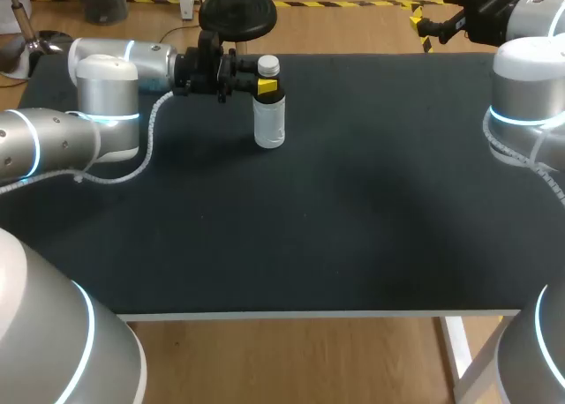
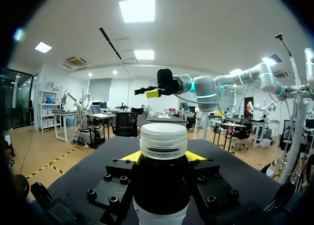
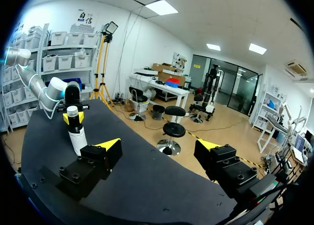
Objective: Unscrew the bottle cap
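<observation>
Nearest, the bottle (image 2: 162, 185) stands near the far edge of the table (image 1: 353, 201), left of middle, pinched below its white cap (image 2: 163, 140) by the left gripper (image 2: 163, 156). Light, thin plastic, likely slippery: take the ribbed cap. Past the far right corner the right gripper (image 3: 158, 147) gapes wide.
</observation>
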